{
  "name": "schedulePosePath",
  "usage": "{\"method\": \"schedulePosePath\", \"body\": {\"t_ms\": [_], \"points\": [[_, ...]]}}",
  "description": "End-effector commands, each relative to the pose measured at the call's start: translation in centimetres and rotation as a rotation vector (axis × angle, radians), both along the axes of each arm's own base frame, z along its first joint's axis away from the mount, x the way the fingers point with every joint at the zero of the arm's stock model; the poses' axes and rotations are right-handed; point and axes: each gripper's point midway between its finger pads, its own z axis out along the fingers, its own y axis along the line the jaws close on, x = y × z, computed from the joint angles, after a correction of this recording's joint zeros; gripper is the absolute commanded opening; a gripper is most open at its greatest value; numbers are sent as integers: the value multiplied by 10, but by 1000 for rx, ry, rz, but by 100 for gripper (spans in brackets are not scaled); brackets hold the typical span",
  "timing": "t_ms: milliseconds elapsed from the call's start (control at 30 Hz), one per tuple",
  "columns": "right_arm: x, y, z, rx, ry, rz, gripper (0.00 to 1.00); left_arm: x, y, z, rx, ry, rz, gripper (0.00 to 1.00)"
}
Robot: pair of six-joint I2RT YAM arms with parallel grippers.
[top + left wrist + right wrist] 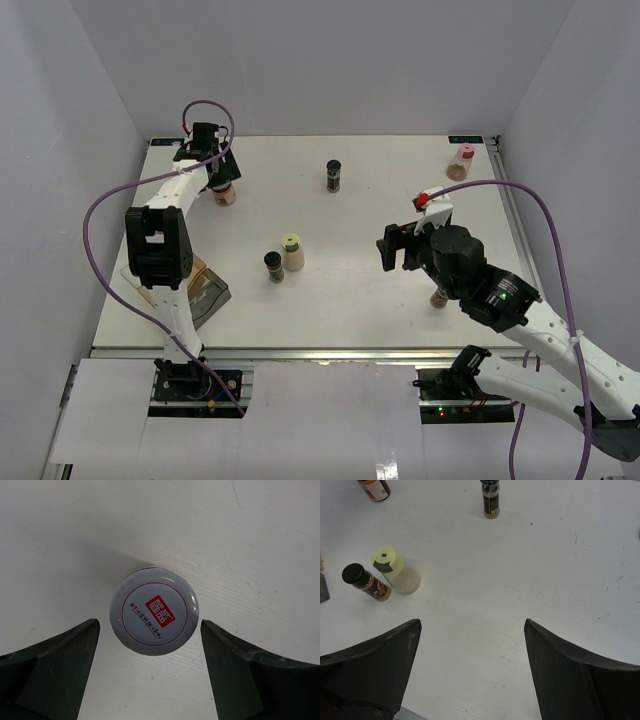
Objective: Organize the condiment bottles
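Several condiment bottles stand on the white table. My left gripper hangs open straight above a white-capped bottle at the far left; a gap shows between the cap and each finger. My right gripper is open over bare table with nothing between its fingers. Ahead of it stand a black-capped bottle and a cream-capped bottle, close together. A dark bottle stands far centre, and a pink-capped bottle far right.
Another small bottle stands partly hidden under my right arm. A grey rectangular box lies at the near left beside the left arm. White walls enclose the table on three sides.
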Motion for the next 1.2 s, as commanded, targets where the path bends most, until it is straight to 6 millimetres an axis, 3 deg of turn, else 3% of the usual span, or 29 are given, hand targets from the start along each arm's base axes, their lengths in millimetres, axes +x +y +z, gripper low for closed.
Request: {"method": "schedulePosePath", "body": {"t_ms": [0, 267, 367, 433, 600, 767, 933, 1100, 1167], "points": [[7, 3, 8, 16, -53, -5, 90, 18, -2, 16, -13, -56, -29, 93], [10, 5, 5, -6, -61, -2, 90, 23, 4, 3, 14, -32, -4, 85], [10, 5, 6, -9, -63, -1, 90, 21, 3, 5, 2, -38, -7, 68], [10, 5, 6, -6, -64, -1, 90, 19, 1, 3, -6, -32, -5, 44], [5, 4, 9, 9, -61, 14, 90, 9, -2, 8, -39, -5, 14, 1], [-2, 3, 15, 43, -60, 29, 90, -6, 9, 32, -30, -16, 114, 0], [-11, 0, 20, 85, -47, 44, 90, -32, 31, 91, 31, -96, 234, 0], [-19, 1, 17, 125, -21, 65, 90, -70, 57, 129, 51, -120, 351, 0], [-21, 2, 14, 126, -9, 71, 90, -86, 70, 126, 52, -104, 394, 0]]}}
